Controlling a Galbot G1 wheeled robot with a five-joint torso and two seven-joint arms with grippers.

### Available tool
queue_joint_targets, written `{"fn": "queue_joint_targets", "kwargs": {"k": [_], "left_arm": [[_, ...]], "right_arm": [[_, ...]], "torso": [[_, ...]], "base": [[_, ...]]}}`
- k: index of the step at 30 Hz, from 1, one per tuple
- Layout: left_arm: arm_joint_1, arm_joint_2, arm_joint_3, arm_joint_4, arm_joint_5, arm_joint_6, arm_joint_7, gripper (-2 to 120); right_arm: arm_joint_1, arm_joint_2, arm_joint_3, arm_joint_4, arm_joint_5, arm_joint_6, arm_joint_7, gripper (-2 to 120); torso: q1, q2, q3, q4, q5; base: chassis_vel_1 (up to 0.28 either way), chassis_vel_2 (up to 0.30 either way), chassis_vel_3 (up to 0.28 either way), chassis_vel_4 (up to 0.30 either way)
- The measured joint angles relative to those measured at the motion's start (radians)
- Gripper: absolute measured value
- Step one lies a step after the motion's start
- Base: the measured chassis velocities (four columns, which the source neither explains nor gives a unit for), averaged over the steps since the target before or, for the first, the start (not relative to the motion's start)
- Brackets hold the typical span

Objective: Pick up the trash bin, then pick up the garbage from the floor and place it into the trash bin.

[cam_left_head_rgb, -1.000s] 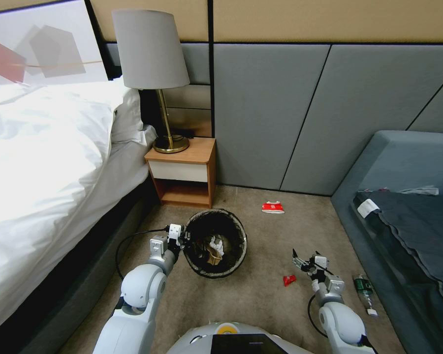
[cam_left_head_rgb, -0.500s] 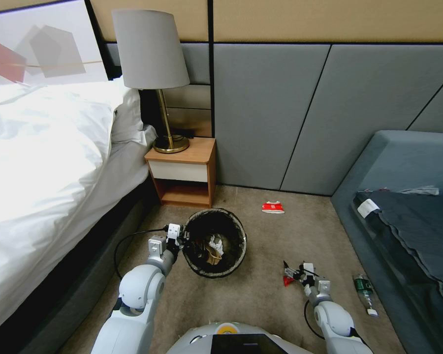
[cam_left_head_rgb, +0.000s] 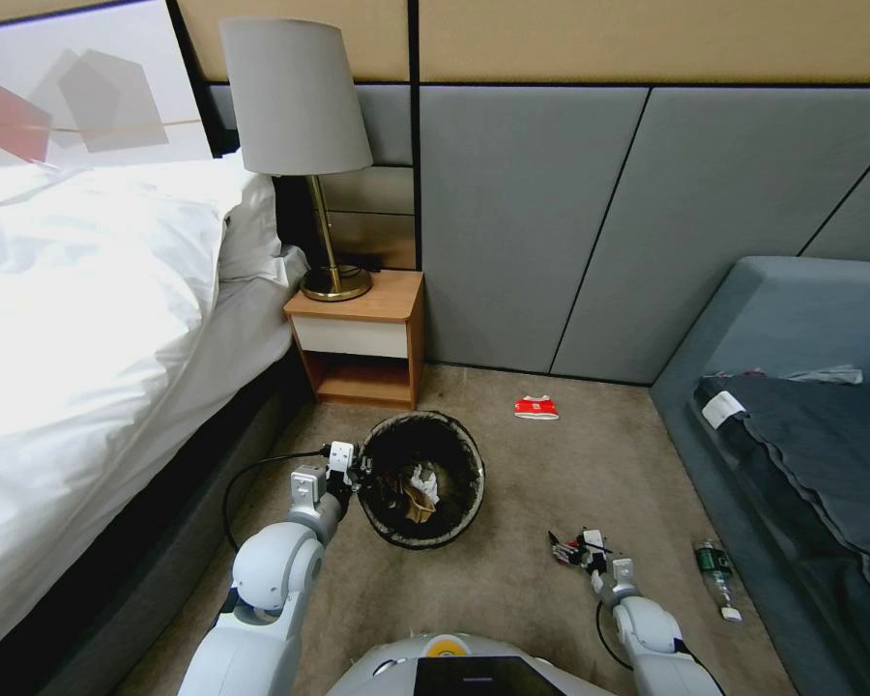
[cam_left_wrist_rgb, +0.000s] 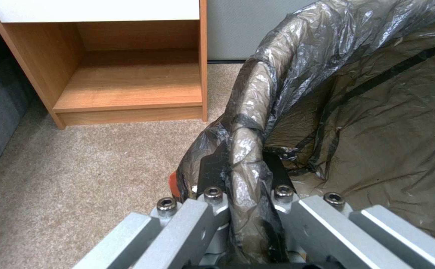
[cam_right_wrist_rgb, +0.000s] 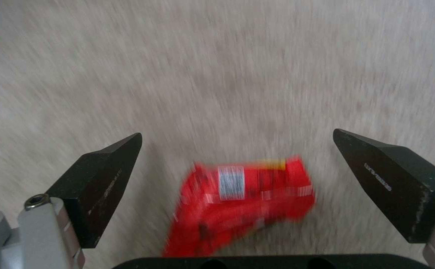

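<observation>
The trash bin (cam_left_head_rgb: 475, 462), lined with a dark bag, is tilted toward me with white tissue and brown paper (cam_left_head_rgb: 419, 489) inside. My left gripper (cam_left_head_rgb: 358, 474) is shut on its near-left rim; the left wrist view shows the fingers (cam_left_wrist_rgb: 212, 168) clamping the bag-covered rim (cam_left_wrist_rgb: 257, 93). My right gripper (cam_left_head_rgb: 563, 549) hangs low over the carpet to the right of the bin, open. A small red wrapper (cam_right_wrist_rgb: 247, 194) lies between its fingertips (cam_right_wrist_rgb: 113, 160). Other garbage lies on the floor: a red-and-white wrapper (cam_left_head_rgb: 536, 408) and a small bottle (cam_left_head_rgb: 717, 570).
A wooden nightstand (cam_left_head_rgb: 362, 333) with a lamp stands behind the bin, also seen as the nightstand (cam_left_wrist_rgb: 127, 74) in the left wrist view. The bed (cam_left_head_rgb: 87, 338) runs along the left. A grey sofa (cam_left_head_rgb: 802, 406) borders the right. Beige carpet lies between them.
My right gripper has dropped and moved left, from above and right of the small red wrapper to straddling it. The left gripper and the bin have stayed almost still.
</observation>
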Motion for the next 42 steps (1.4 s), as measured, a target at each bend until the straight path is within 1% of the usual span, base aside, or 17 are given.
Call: {"fn": "queue_joint_targets", "kwargs": {"k": [2,11,25,34,37,38,41,42], "left_arm": [[-0.001,0.0,0.001,0.001,0.001,0.0,0.0,1],[-0.004,-0.002,0.006,0.006,0.004,0.003,0.0,1],[-0.001,-0.003,0.005,0.005,0.007,0.003,-0.001,1],[0.001,-0.004,0.006,0.003,0.008,0.003,-0.001,1],[0.002,-0.004,0.006,0.002,0.009,0.003,-0.001,1],[0.002,-0.004,0.006,0.002,0.009,0.003,-0.001,1],[0.003,-0.004,0.005,0.001,0.009,0.002,-0.001,1],[0.003,-0.004,0.005,0.001,0.009,0.002,-0.001,1]], "right_arm": [[0.011,0.008,0.005,-0.041,-0.012,0.035,0.007,100],[0.014,0.022,0.011,-0.084,-0.021,0.091,0.009,100],[0.014,0.03,0.015,-0.087,-0.023,0.099,0.011,100],[-0.002,0.036,0.02,-0.07,-0.031,0.098,0.017,100],[-0.006,0.038,0.022,-0.071,-0.038,0.109,0.017,94],[-0.006,0.038,0.022,-0.071,-0.038,0.109,0.017,94],[-0.015,0.039,0.024,-0.067,-0.04,0.114,0.016,80],[-0.015,0.039,0.024,-0.067,-0.04,0.114,0.016,80]], "torso": [[0.0,0.0,0.0,0.0001,-0.0002],[0.0,0.0,0.0,0.0,-0.0007],[0.0,0.0,0.0,-0.0001,-0.0003],[0.0,0.0,0.0,0.0003,0.0001],[0.0,0.0,0.0,0.0002,0.0002],[0.0,0.0,0.0,0.0002,0.0002],[0.0,0.0,0.0,0.0004,0.0006],[0.0,0.0,0.0,0.0004,0.0006]], "base": [[0.0,0.0,0.0,0.0],[0.0,0.0,0.0,0.0],[0.0,0.0,0.0,0.0],[0.0,0.0,0.0,0.0],[0.0,0.0,0.0,0.0],[0.0,0.0,0.0,0.0],[0.0,0.0,0.0,0.0],[0.0,0.0,0.0,0.0]]}}
